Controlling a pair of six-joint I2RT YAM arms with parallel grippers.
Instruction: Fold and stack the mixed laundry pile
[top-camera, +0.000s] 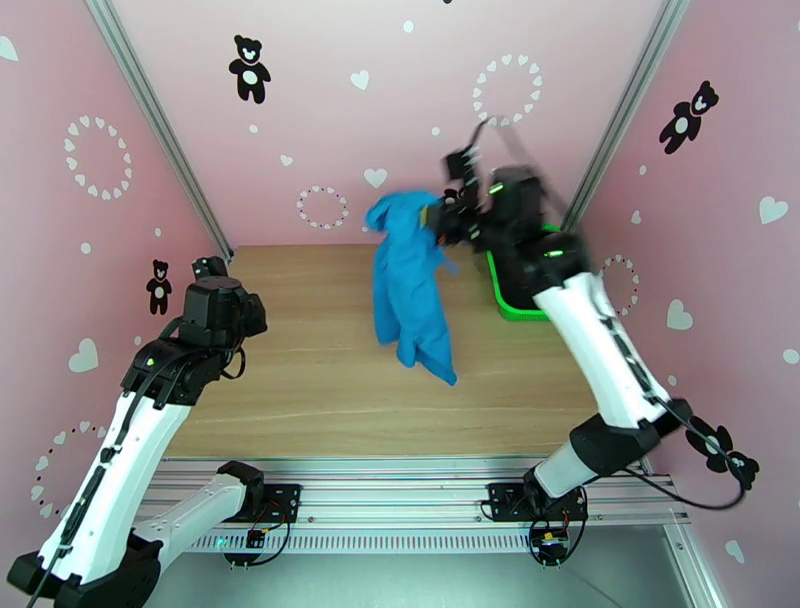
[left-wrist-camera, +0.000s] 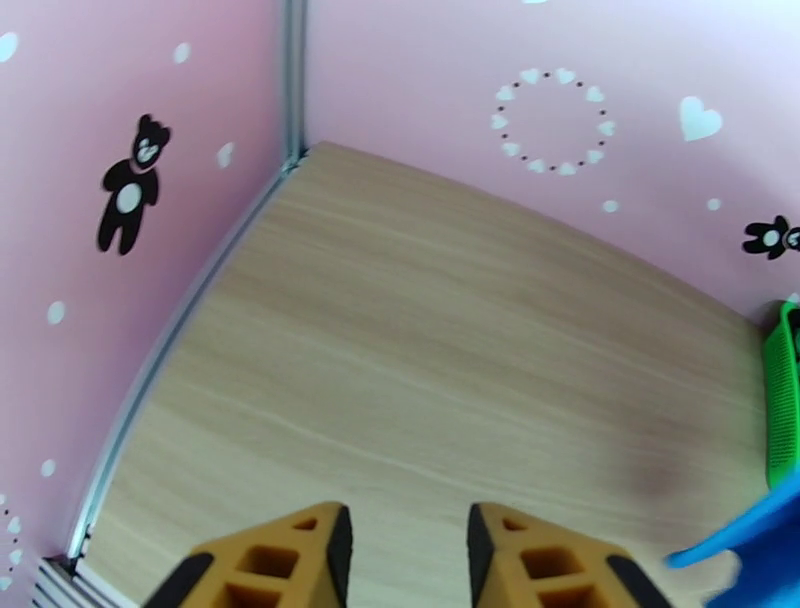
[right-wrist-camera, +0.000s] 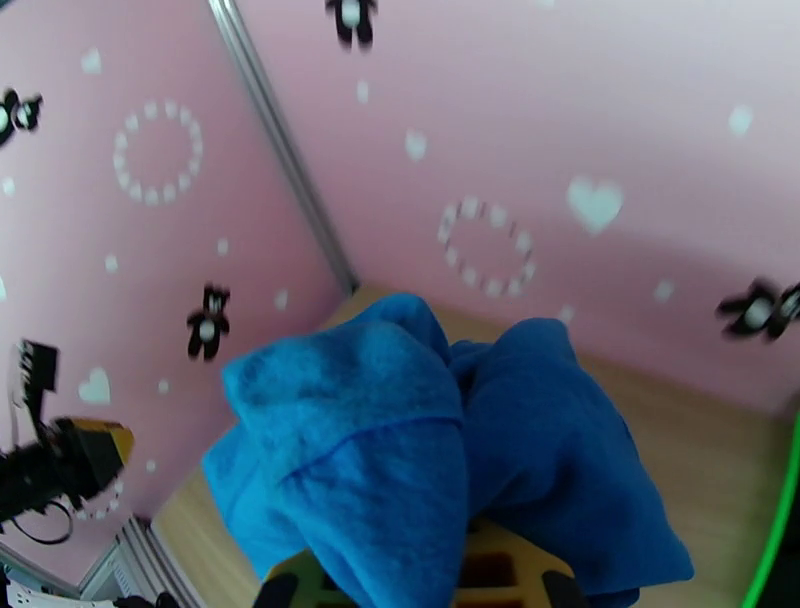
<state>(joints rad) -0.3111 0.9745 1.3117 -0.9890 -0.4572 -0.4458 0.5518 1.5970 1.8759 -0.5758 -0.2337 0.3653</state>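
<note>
A medium-blue T-shirt (top-camera: 410, 290) from the laundry pile hangs in the air over the back middle of the table, its lower end dangling toward the wood. My right gripper (top-camera: 440, 222) is raised at the shirt's top and shut on the bunched cloth. In the right wrist view the blue T-shirt (right-wrist-camera: 400, 450) drapes over my orange fingers (right-wrist-camera: 500, 572). My left gripper (left-wrist-camera: 410, 545) hovers over the left of the table, open with nothing between its fingers. A corner of the blue T-shirt (left-wrist-camera: 745, 535) shows at the lower right of the left wrist view.
A bright green mesh basket (top-camera: 515, 305) stands at the back right of the wooden table (top-camera: 300, 380), partly behind my right arm; its wall (left-wrist-camera: 785, 400) also shows from the left wrist. Pink walls close in the back and both sides.
</note>
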